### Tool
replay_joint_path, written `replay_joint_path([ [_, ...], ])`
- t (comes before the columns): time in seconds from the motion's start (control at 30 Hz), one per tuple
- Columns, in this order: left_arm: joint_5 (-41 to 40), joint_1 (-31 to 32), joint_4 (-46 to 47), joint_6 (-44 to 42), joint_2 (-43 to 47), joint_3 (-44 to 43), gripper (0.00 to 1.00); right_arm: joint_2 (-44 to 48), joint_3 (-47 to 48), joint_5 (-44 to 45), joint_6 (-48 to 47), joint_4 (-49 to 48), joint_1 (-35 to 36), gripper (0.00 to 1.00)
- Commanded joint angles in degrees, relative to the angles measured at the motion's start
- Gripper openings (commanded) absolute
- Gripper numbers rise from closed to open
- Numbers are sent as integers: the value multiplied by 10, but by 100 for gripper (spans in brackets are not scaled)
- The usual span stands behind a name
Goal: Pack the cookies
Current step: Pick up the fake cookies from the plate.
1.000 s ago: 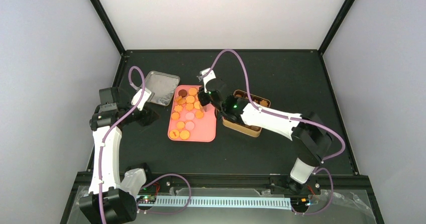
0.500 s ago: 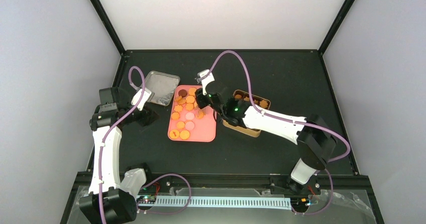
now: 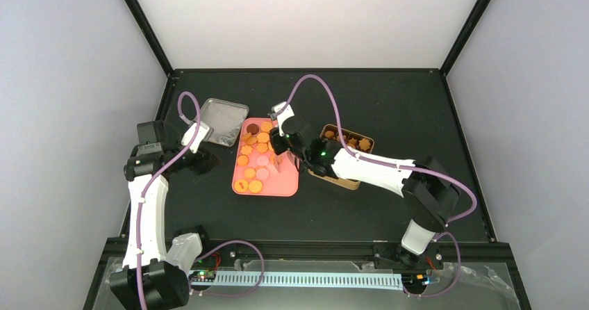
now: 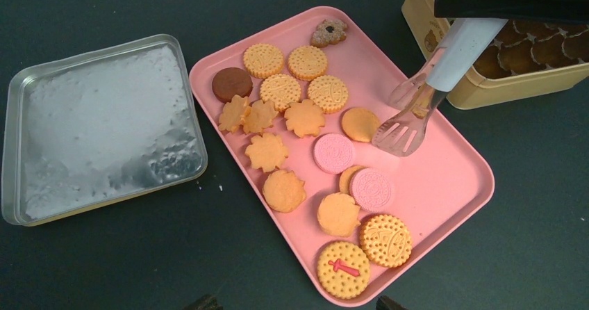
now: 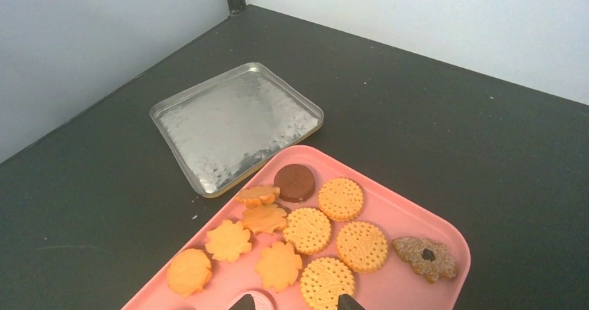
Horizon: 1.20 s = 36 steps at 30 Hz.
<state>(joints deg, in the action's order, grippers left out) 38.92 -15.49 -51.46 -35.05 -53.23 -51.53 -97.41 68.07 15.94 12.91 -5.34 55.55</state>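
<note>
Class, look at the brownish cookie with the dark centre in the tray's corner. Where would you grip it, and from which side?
Likely from straight above, pinching opposite edges: the brownish cookie lies flat on the pink tray, so only its rim offers purchase, and it sits apart from the other cookies.

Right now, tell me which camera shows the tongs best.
Left wrist: the clear tongs show close up, tips apart above the pink tray. Top external shows only a small pale blur there; right wrist shows nothing recognisable of them.
</note>
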Motion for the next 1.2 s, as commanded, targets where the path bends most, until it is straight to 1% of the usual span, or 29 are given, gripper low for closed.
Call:
replay_joint_path([
  [0.0, 3, -6, -9, -9, 7, -8, 60, -13, 2, -8, -2, -32, 7, 30],
  [0.1, 4, -5, -10, -7, 8, -8, 60, -21, 15, -8, -11, -37, 10, 28],
  [0.43, 5, -6, -13, -8, 10, -13, 60, -63, 86, 3, -39, -34, 9, 28],
  [0.67, 2, -6, -14, -11, 8, -15, 60, -82, 93, 18, -53, -46, 9, 27],
  [0.87, 4, -6, -13, -10, 8, -12, 60, -81, 77, 19, -51, -47, 9, 26],
  [0.97, 4, -5, -12, -10, 8, -11, 60, -77, 62, 12, -41, -51, 9, 23],
  [1.03, 4, -6, -13, -10, 8, -12, 60, -72, 57, 12, -36, -49, 9, 19],
  [1.17, 3, -6, -14, -12, 9, -13, 60, -40, 50, 27, -36, -48, 9, 13],
])
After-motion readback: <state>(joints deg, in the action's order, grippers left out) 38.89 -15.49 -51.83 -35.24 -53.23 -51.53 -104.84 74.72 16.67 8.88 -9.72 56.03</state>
